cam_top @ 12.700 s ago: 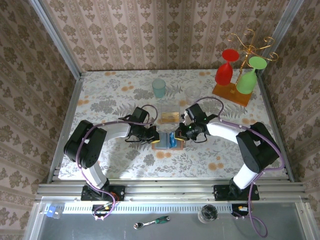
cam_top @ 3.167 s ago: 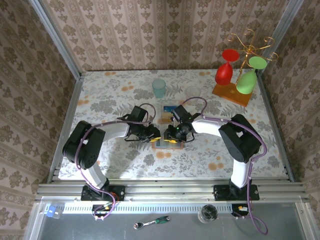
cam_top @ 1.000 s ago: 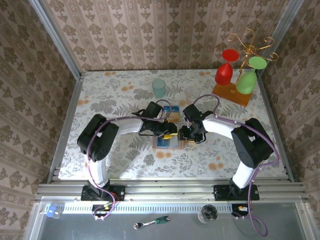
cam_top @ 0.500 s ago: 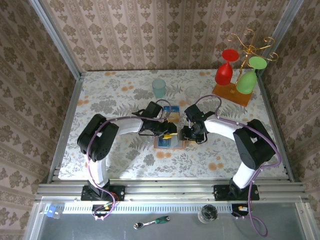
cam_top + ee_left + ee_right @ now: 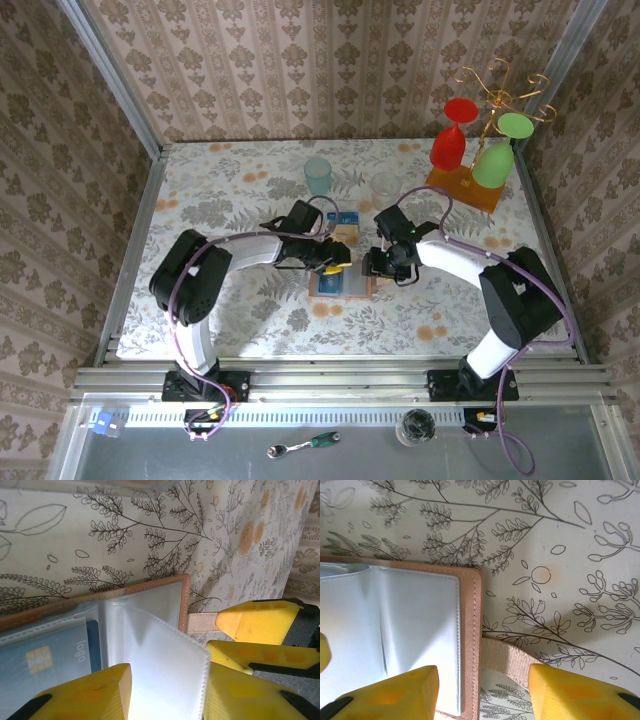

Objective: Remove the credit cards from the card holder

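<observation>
Card holder (image 5: 340, 285) lies open like a book on the floral tabletop (image 5: 230, 190), btw the two arms; both lean in over it from opp. sides.

Right end effector (image 5: 377, 266) sits at the holder's right edge. In its wrist view the jaws stand wide apart; one finger (image 5: 395, 690) is over the clear inner pocket, the other (image 5: 575, 690) off over the tabletop; the tan strap tab (image 5: 505, 660) runs btw them. Nothing's clamped, so I'd guess it's there to steady that cover while the other arm works.

Left end effector (image 5: 338, 266) is over the holder's middle. Its wrist view has a clear plastic sleeve leaf (image 5: 160, 665) standing up btw its yellow fingers (image 5: 85, 695). They're apart, but whether they actually nip the leaf I can't tell. Prob. the leaf is being lifted to get at what's under it.

Beside the leaf, to the left in that view, a blue credit card (image 5: 50, 655) w/ chip and the word "logo" sits in a pocket, not yet out. Just beyond the holder lie a blue loose card (image 5: 344, 216) and a tan loose card (image 5: 347, 232); likely already removed, but too small to read.

Hard to see: fingertips are cut off at the frame bottom in both wrist views; part of the holder is hidden under the end effectors from above; can't say if other pockets hold more cards.
</observation>
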Tool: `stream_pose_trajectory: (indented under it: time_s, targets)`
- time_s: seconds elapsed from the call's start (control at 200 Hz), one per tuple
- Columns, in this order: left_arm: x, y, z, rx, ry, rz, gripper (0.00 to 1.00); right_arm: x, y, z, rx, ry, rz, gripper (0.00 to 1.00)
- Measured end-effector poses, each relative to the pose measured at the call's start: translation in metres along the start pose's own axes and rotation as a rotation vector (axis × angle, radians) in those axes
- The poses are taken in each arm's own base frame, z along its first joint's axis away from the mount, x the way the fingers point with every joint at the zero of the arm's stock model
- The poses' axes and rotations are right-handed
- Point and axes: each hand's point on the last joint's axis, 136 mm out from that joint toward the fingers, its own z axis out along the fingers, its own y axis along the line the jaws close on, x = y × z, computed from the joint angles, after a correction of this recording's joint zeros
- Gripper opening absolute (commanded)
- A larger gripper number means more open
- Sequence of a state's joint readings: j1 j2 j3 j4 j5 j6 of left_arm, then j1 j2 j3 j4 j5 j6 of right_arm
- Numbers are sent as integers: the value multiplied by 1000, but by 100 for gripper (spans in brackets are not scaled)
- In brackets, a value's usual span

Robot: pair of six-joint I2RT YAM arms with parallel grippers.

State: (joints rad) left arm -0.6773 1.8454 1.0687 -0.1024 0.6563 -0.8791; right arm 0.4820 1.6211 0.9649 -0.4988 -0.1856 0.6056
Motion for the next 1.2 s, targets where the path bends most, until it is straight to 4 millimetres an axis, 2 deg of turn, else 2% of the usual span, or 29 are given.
stream_pose_trajectory:
  time_s: [0.27,0.51,0.655,0.875,1.035,1.2]
  targets:
    - [-3,-1,-4,6,-8,-2,41,-4,6,-15,-25,-36,-3,50]
    - [-1,-20,5,41,13,38,42,-5,10,-33,-43,-69,5,50]
    - [5,-23,12,52,36,46,43,-6,8,-38,-35,-83,10,50]
    - [4,-27,12,65,34,52,43,-6,7,-38,-31,-82,19,49]
    - [0,-21,9,63,22,40,41,-6,10,-38,-50,-77,33,45]
    - [-4,2,-9,37,-8,-8,40,-8,20,-32,-87,-64,39,43]
